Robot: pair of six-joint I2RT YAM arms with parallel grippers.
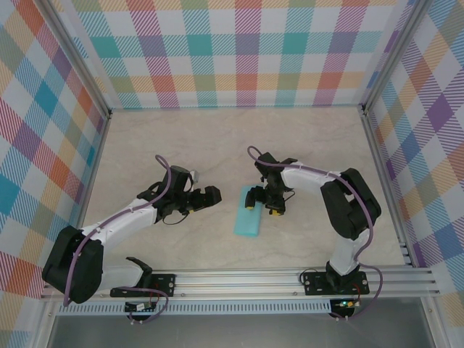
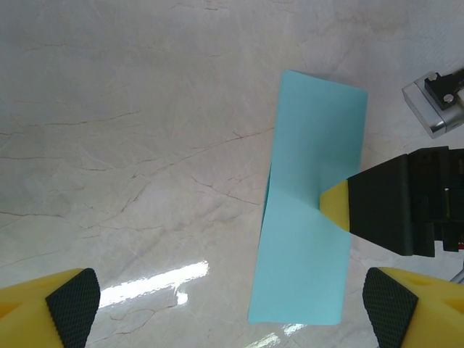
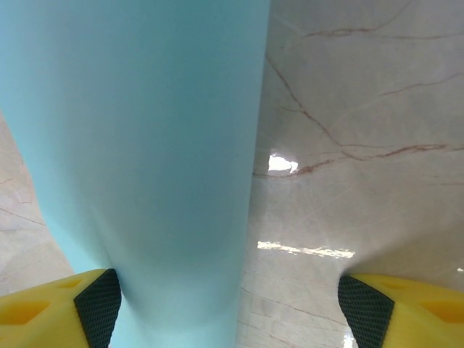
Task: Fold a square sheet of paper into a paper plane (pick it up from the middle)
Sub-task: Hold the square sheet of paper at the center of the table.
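Note:
The light cyan sheet of paper (image 1: 247,214) lies on the marble table, folded into a long narrow rectangle. My right gripper (image 1: 262,204) hovers over its middle, jaws open. One yellow fingertip (image 2: 334,207) touches the paper (image 2: 310,181) just inside its right edge, where the sheet bows up a little. In the right wrist view the paper (image 3: 145,145) runs down against the left pad (image 3: 98,304) of the right gripper (image 3: 232,308). My left gripper (image 1: 211,196) stands open just left of the sheet with nothing between its fingers (image 2: 72,304); the left gripper (image 2: 232,312) faces the paper's long side.
Aluminium rails (image 1: 290,279) run along the near edge, and checked walls (image 1: 239,51) close the other three sides. Bare marble tabletop (image 1: 217,138) stretches behind and to both sides of the arms.

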